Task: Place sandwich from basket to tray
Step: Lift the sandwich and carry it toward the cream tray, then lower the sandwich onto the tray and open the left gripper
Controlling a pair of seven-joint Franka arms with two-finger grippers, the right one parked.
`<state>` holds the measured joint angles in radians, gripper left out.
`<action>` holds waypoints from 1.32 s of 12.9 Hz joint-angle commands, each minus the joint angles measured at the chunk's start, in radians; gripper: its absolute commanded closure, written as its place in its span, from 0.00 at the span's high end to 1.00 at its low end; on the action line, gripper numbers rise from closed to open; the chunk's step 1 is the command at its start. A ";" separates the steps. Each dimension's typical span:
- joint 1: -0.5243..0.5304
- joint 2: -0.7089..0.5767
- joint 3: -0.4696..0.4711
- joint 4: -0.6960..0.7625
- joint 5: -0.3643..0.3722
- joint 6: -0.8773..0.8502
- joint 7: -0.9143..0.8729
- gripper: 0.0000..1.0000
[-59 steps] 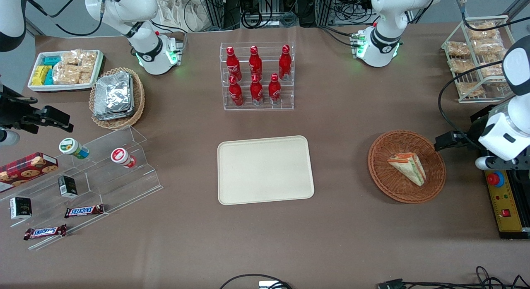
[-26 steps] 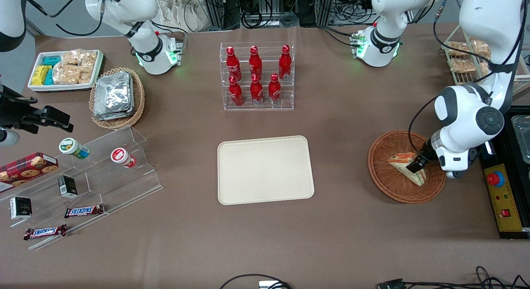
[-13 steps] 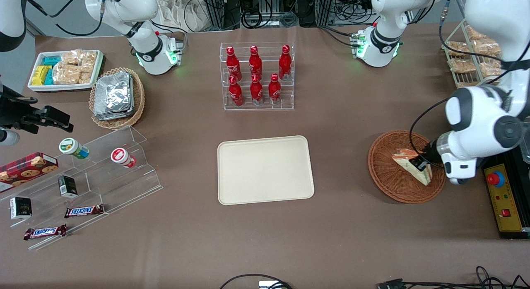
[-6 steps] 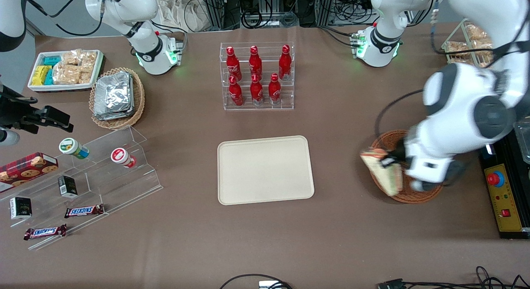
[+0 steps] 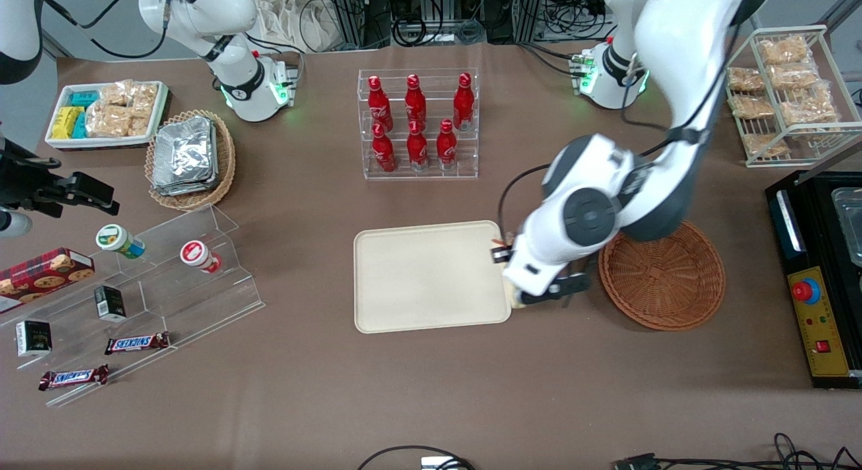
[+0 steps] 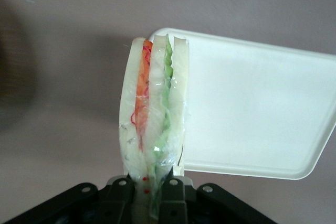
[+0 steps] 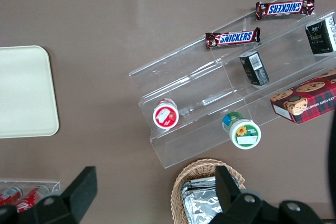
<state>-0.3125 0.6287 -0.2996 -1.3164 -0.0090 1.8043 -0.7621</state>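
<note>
My left gripper (image 5: 506,271) is shut on the sandwich (image 6: 152,106), a wrapped wedge of pale bread with orange and green layers. It holds it in the air at the tray's (image 5: 417,281) edge nearest the basket (image 5: 663,275). In the front view the arm hides nearly all of the sandwich. In the left wrist view the sandwich stands between my fingers (image 6: 176,203), and the cream tray (image 6: 252,108) lies beside it below. The round reddish-brown basket stands without the sandwich, toward the working arm's end.
A clear rack of red bottles (image 5: 417,123) stands farther from the front camera than the tray. A wire rack of snack bags (image 5: 781,86) and a black box (image 5: 818,268) lie toward the working arm's end. An acrylic stand with snacks (image 5: 135,295) and a foil-pack basket (image 5: 190,157) lie toward the parked arm's end.
My gripper closed on the sandwich in the basket, lifted it out and carried it sideways to the tray's edge. The basket is now bare.
</note>
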 commanded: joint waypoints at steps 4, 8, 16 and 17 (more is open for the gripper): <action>-0.102 0.152 0.011 0.007 0.116 0.131 -0.006 0.00; -0.102 0.163 0.011 -0.007 0.112 0.135 -0.063 0.99; -0.034 -0.005 0.033 -0.038 0.113 0.060 -0.054 1.00; -0.011 -0.054 0.033 -0.084 0.110 0.060 -0.052 1.00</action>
<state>-0.3712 0.6854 -0.2661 -1.3051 0.0958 1.8831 -0.8082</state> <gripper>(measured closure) 0.000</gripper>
